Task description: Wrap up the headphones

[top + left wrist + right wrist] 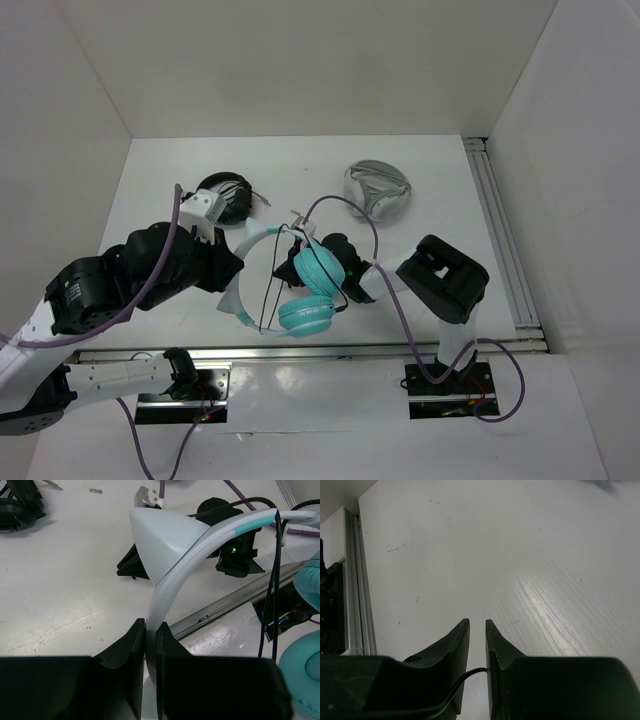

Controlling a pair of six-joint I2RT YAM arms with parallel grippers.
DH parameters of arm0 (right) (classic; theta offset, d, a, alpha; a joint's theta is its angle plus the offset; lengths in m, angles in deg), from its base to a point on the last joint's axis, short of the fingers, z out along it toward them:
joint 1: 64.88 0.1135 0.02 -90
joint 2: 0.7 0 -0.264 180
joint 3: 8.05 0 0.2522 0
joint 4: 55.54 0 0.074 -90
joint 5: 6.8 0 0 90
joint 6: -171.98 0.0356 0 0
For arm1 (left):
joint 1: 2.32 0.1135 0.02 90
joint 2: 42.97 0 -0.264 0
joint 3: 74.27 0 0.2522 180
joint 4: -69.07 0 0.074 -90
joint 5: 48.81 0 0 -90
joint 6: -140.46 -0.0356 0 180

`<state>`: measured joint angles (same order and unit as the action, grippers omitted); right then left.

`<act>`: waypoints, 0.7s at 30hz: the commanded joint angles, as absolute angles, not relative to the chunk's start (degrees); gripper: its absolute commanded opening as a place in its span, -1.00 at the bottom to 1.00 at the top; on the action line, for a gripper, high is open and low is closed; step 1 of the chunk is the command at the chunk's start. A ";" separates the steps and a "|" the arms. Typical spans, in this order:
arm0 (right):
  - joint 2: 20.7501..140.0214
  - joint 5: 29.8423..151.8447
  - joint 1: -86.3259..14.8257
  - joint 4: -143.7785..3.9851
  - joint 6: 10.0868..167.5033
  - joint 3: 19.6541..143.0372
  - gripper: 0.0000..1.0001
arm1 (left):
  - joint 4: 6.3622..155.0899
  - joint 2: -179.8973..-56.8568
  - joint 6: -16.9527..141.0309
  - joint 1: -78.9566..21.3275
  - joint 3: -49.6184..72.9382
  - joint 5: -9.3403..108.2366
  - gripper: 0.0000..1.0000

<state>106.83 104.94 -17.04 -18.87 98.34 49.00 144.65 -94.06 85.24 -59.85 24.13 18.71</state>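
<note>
1. At the near middle of the white table [420, 170], between the two arms, are the teal headphones [305, 315]. Their two round turquoise ear cups sit close together, and the pale headband [243, 250] arcs away to the left.
2. The left gripper [150, 630] is clamped on the headband. In the left wrist view, its two black fingers [134, 647] press against either side of the thin pale band.
3. In that same view, the band rises from the fingers and curves right. A whitish pointed tip [160, 540] stands out from it, and a teal stripe crosses it further along.
4. A thin black cable [272, 580] hangs down beside the ear cups at the right edge of the left wrist view. From above, it loops between the headband and the cups.
5. The right gripper [476, 622] has its fingers almost together with only a narrow slit between them. A strand of black cable runs into that slit but is not yet pinched there.
6. Black headphones [225, 195] lie toward the far left of the table, just beyond the left arm.
7. Grey-and-white headphones [375, 190] lie toward the far right, well apart from the teal pair.
8. A metal rail [500, 230] runs along the table's right edge.
</note>
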 commanded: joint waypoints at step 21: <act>112.07 106.41 -18.73 -12.08 99.03 45.53 -0.42 | 140.05 -92.54 89.22 -60.06 27.56 14.56 -1.00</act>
